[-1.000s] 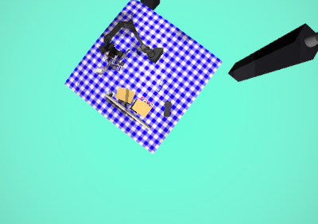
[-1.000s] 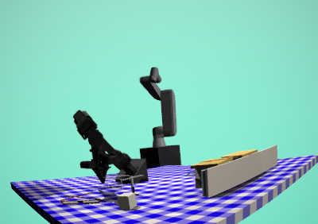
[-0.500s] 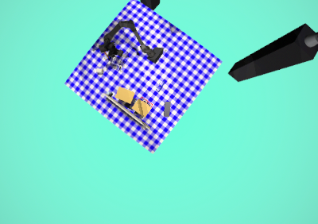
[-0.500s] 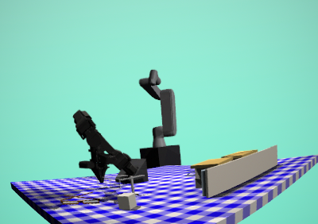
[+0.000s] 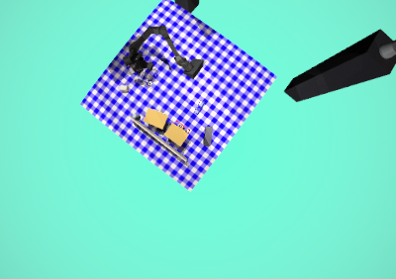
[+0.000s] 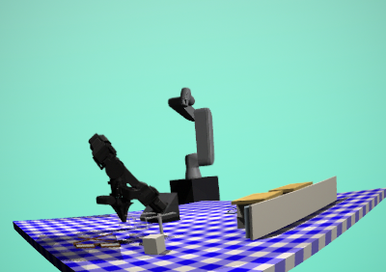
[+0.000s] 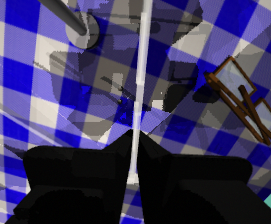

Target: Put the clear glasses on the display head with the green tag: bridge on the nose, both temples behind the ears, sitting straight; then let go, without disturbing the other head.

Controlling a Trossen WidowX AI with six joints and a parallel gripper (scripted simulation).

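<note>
My gripper [image 7: 134,133] [image 6: 124,219] is shut on the clear glasses [image 7: 140,75]. A thin, whitish part of them runs straight up the wrist view from between the fingertips; the rest is hard to make out. The gripper is low over the cloth at the far side from the tan-topped blocks. Two tan-topped blocks [image 5: 155,118] [image 5: 176,135], apparently the display heads, stand side by side by a long pale panel. Their faces and the green tag cannot be made out.
Brown-framed glasses [image 7: 232,106] [image 6: 97,245] lie right of the fingers in the wrist view. A grey post [image 7: 68,15] on a round base stands at upper left there. A pale block [image 5: 123,88] [image 6: 153,244] is nearby. The long panel [image 6: 294,209] borders the tan-topped blocks. A grey box [image 5: 208,136] stands beyond them.
</note>
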